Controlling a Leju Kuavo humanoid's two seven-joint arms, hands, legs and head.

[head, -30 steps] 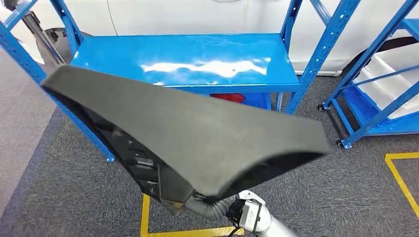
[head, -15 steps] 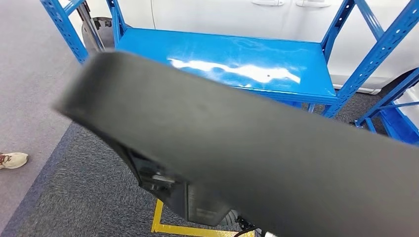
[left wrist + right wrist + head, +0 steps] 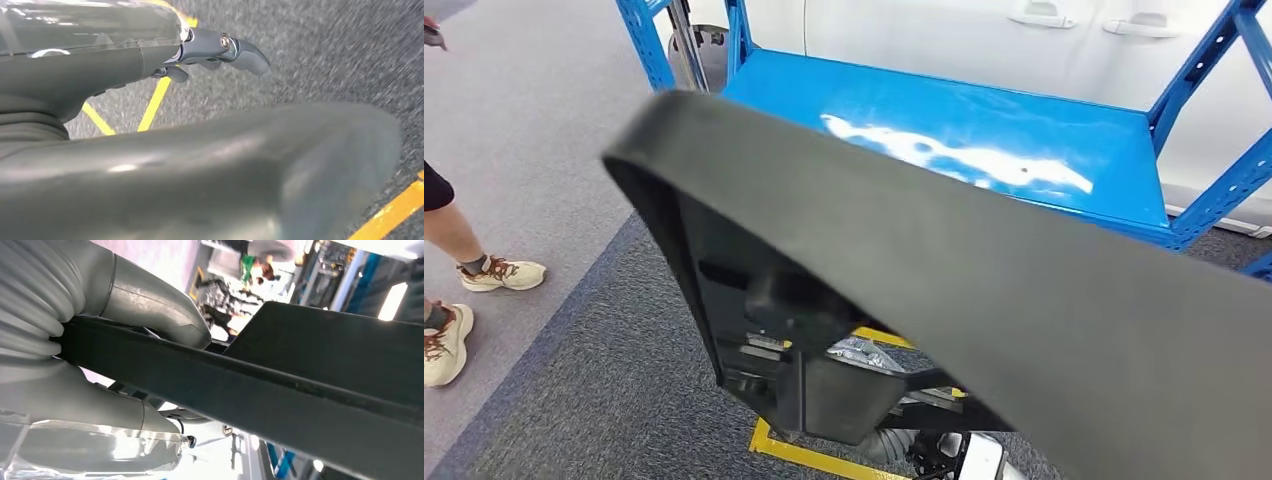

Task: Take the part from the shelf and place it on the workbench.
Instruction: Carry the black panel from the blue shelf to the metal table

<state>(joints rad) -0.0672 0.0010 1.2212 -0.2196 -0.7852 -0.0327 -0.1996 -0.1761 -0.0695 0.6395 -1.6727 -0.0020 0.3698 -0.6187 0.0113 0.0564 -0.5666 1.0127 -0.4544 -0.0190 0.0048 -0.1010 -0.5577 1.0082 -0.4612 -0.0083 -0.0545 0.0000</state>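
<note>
**Part held up in front of the blue workbench**

Shoes (image 3: 469, 300) of a person are standing at the far left of my head view, on the lighter grey floor (image 3: 534, 120) beside the dark carpet (image 3: 604, 400). Next to the right, a big dark grey part (image 3: 984, 270) is stretching across most of what I am seeing, its upper edge slanting down from the left toward the lower right corner, its black ribbed underside facing me at the lower left. Behind it the blue workbench (image 3: 984, 130) is standing with a shiny top, blue posts rising at its corners, and a white car (image 3: 984, 40) is sitting just beyond it. The part is hanging in the air above the carpet and short of the workbench, touching neither.

My left hand (image 3: 220, 50) is showing in its wrist view over the carpet and a yellow floor line (image 3: 155, 100), its dark fingers curling with nothing visible between them; a blurred grey shape is lying close across the lens, and I cannot tell whether this hand is gripping anything.

My right hand (image 3: 125, 355) is clamping the part's edge, the thumb pressing on one side and the rest of the hand on the other.
</note>
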